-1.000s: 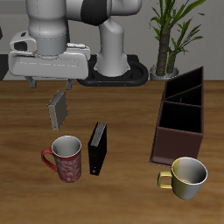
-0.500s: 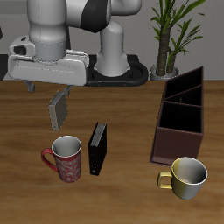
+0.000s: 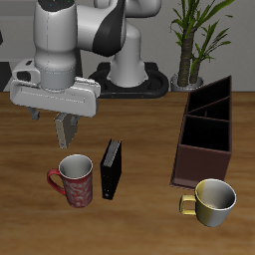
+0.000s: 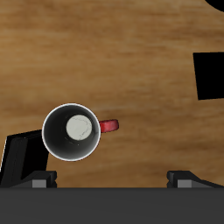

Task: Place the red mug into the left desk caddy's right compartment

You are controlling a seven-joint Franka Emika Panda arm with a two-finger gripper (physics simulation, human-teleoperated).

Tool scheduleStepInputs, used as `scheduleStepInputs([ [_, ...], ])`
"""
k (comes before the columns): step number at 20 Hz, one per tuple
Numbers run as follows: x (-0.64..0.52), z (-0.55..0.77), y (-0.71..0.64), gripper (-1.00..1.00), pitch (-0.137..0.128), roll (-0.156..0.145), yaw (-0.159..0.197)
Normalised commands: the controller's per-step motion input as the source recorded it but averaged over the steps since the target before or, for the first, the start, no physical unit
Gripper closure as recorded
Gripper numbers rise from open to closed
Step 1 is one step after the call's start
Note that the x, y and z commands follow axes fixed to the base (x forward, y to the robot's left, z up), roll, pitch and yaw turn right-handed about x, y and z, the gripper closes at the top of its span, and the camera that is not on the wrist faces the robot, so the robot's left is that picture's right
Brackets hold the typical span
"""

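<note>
Cream mug (image 3: 212, 200): it stands nearest the table's front edge, just in front of the caddy's near end. Swing low on the way in and you may clip it; its handle points toward the middle of the table.

Red mug (image 3: 76, 180): upright on the table (image 3: 149, 224), near the front, mouth open upward, red handle turned away from the slab. In the wrist view the red mug (image 4: 73, 133) shows its round rim from straight above.

Black slab (image 3: 112, 167): it stands on edge just beside the red mug. A finger coming down on that side could knock it flat or wedge between the two, so you have little room there.

Pincer (image 3: 67, 130): it hangs above the red mug and slightly behind it, holding nothing. You can tell from the wrist view that the fingers stand wide apart.

Grip risk: the wall is curved, so an off-centre pinch on the rim could tip the mug.

Caddy (image 3: 204, 134): well apart from the red mug, across the table, running from front to back. Its walls stand taller than a mug, so lift high before you cross.

Right compartment (image 3: 202, 160): I judge it an end cell, about one mug wide; which end I cannot tell.

Open room: bare wood lies between slab and caddy.
</note>
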Motion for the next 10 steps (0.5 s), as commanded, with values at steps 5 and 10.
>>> scheduleStepInputs([
  [5,0.07,-0.27,0.15,-1.00,0.008,0.008,-0.027],
  [10,0.06,-0.21,0.02,-1.00,0.005,0.001,-0.045],
])
